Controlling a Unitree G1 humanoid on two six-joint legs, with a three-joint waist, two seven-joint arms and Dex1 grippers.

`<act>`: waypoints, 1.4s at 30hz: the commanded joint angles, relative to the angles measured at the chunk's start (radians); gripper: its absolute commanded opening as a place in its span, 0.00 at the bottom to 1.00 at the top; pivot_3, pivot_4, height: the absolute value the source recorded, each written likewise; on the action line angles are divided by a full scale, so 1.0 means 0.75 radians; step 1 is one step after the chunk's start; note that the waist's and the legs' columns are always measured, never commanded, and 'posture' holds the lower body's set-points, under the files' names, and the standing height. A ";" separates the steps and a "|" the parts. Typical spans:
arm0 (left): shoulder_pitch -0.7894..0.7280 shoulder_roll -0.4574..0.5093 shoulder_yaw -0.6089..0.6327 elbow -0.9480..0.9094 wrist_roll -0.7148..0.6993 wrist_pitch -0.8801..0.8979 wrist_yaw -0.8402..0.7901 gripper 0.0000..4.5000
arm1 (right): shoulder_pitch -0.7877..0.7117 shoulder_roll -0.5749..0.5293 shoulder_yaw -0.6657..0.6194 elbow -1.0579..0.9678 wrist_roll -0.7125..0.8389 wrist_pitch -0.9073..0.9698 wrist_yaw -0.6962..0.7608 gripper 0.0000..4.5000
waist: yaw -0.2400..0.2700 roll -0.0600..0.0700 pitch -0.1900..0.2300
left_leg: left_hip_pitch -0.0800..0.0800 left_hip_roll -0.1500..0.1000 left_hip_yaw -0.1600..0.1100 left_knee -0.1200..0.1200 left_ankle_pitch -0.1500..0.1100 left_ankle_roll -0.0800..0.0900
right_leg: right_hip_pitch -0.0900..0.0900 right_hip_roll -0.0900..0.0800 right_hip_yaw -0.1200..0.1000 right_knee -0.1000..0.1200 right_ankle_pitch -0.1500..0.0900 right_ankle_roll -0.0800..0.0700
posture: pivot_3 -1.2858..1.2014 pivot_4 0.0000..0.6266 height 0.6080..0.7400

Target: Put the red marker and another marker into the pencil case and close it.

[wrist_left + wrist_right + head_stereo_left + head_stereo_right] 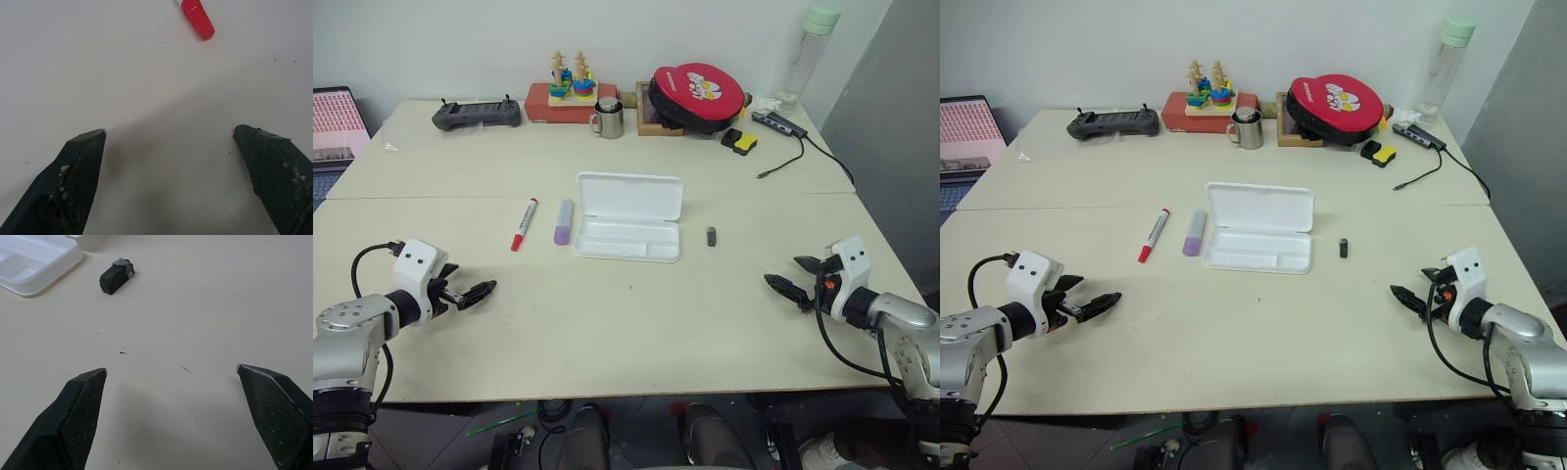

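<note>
The white pencil case lies open in the middle of the table, its lid folded back and its tray bare. Just left of it lies the lilac marker, and further left the red marker; its red end also appears in the left wrist view. My left gripper hovers open near the front left edge, short of the red marker. My right gripper stands open at the front right, empty, well clear of the case.
A small dark grey block lies right of the case. Along the back stand a game controller, a wooden stacking toy, a metal mug, a red round case, a bottle and a cable hub.
</note>
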 commanded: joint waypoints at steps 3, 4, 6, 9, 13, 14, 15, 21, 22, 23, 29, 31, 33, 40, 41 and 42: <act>-0.008 -0.013 -0.022 -0.034 0.016 0.013 -0.015 1.00 | -0.029 -0.004 -0.031 -0.031 0.016 -0.011 0.010 0.99 | 0.001 0.000 0.000 | 0.000 0.000 0.000 0.000 0.000 0.000 | 0.000 0.000 0.000 0.000 0.000 0.000 | 0.52 0.24 1.00; -0.011 -0.015 -0.022 -0.033 0.019 0.013 -0.013 1.00 | -0.030 -0.004 -0.031 -0.031 0.016 -0.012 0.012 0.99 | 0.001 0.000 0.000 | 0.000 0.000 0.000 0.000 0.000 0.000 | 0.000 0.000 0.000 0.000 0.000 0.000 | 0.52 0.24 1.00; -0.013 -0.022 -0.025 -0.032 0.028 0.011 -0.006 1.00 | -0.032 -0.005 -0.033 -0.024 0.014 -0.019 0.016 0.99 | 0.001 0.000 0.000 | 0.000 0.000 0.000 0.000 0.000 0.000 | 0.000 0.000 0.000 0.000 0.000 0.000 | 0.52 0.24 1.00; -0.023 -0.036 -0.052 -0.024 0.041 0.002 -0.019 1.00 | -0.025 -0.004 -0.043 -0.037 0.018 -0.013 0.011 0.99 | 0.004 0.000 0.000 | 0.000 0.000 0.000 0.000 0.000 0.000 | 0.001 0.000 0.000 0.000 0.000 0.000 | 0.52 0.24 1.00; -0.030 -0.042 -0.054 -0.018 0.043 0.008 -0.029 1.00 | -0.019 0.001 -0.047 -0.042 0.019 -0.017 0.007 0.99 | 0.009 0.000 0.000 | 0.000 0.000 0.000 0.001 0.000 0.000 | 0.001 0.000 0.000 0.000 0.000 0.000 | 0.52 0.24 1.00; -0.042 -0.045 -0.063 -0.003 0.050 -0.001 -0.033 1.00 | -0.008 0.001 -0.054 -0.048 0.020 -0.017 0.003 0.99 | 0.010 0.000 0.000 | 0.000 0.000 0.000 0.001 0.000 0.000 | 0.002 0.000 0.000 0.000 0.000 0.000 | 0.52 0.24 1.00; -0.051 -0.046 -0.070 0.009 0.055 -0.008 -0.037 1.00 | 0.000 0.001 -0.058 -0.053 0.022 -0.017 0.000 0.99 | 0.012 0.000 0.000 | 0.000 0.000 0.000 0.002 0.000 0.000 | 0.002 0.000 0.000 0.000 0.000 0.001 | 0.52 0.24 1.00; -0.077 -0.047 -0.088 0.025 0.059 -0.009 -0.066 1.00 | 0.034 0.005 -0.065 -0.096 0.037 -0.008 -0.008 0.99 | 0.023 0.000 0.000 | 0.000 0.000 0.000 0.003 0.000 0.000 | 0.002 0.000 0.000 0.000 0.001 0.002 | 0.52 0.24 1.00; -0.079 -0.048 -0.089 0.027 0.057 -0.009 -0.070 1.00 | 0.034 0.005 -0.065 -0.096 0.037 -0.009 -0.008 0.99 | 0.024 0.000 0.000 | 0.000 0.000 0.000 0.004 0.000 0.000 | 0.003 0.000 0.000 0.000 0.001 0.002 | 0.52 0.24 1.00; -0.081 -0.050 -0.091 0.027 0.057 -0.009 -0.072 1.00 | 0.034 0.003 -0.066 -0.094 0.037 -0.010 -0.007 0.99 | 0.024 0.000 0.000 | 0.000 0.000 0.000 0.004 0.000 0.000 | 0.003 0.000 0.000 0.000 0.001 0.002 | 0.52 0.24 1.00; -0.122 -0.062 -0.131 0.036 0.074 -0.019 -0.100 1.00 | 0.031 -0.001 -0.097 -0.124 0.065 0.012 -0.006 0.99 | 0.035 0.000 0.000 | 0.000 -0.001 0.000 0.004 0.000 0.000 | 0.003 0.000 0.000 0.000 0.001 0.002 | 0.52 0.24 1.00; -0.132 -0.062 -0.146 0.015 0.075 -0.016 -0.119 1.00 | 0.011 -0.004 -0.097 -0.140 0.078 0.022 0.005 0.99 | 0.036 0.000 0.000 | 0.000 -0.001 0.000 0.004 0.000 0.000 | 0.004 0.000 0.000 0.000 0.001 0.002 | 0.52 0.24 1.00; -0.143 -0.065 -0.153 -0.012 0.068 -0.009 -0.131 1.00 | -0.016 -0.008 -0.094 -0.164 0.102 0.047 0.013 0.99 | 0.036 0.000 0.000 | 0.000 -0.001 0.000 0.005 0.000 0.000 | 0.004 0.000 0.000 0.000 0.001 0.002 | 0.52 0.24 1.00; -0.100 -0.104 -0.224 -0.341 -0.075 0.100 -0.294 1.00 | -0.258 -0.041 0.196 -0.232 0.077 0.139 0.166 0.99 | 0.029 -0.001 0.000 | 0.000 0.000 0.000 0.005 0.000 0.000 | 0.003 0.000 0.000 0.000 0.002 0.002 | 0.52 0.24 1.00; -0.089 -0.121 -0.265 -0.428 -0.112 0.146 -0.327 1.00 | -0.329 -0.033 0.273 -0.208 0.044 0.121 0.207 0.99 | 0.024 0.000 0.001 | -0.001 0.000 0.000 0.005 0.000 0.000 | 0.003 0.000 0.000 0.000 0.002 0.002 | 0.52 0.24 1.00; -0.086 -0.136 -0.299 -0.500 -0.141 0.168 -0.360 1.00 | -0.401 -0.024 0.349 -0.170 0.011 0.107 0.251 0.99 | 0.020 -0.001 0.001 | -0.001 0.000 0.000 0.005 0.000 0.000 | 0.003 0.000 0.001 0.000 0.002 0.003 | 0.52 0.24 1.00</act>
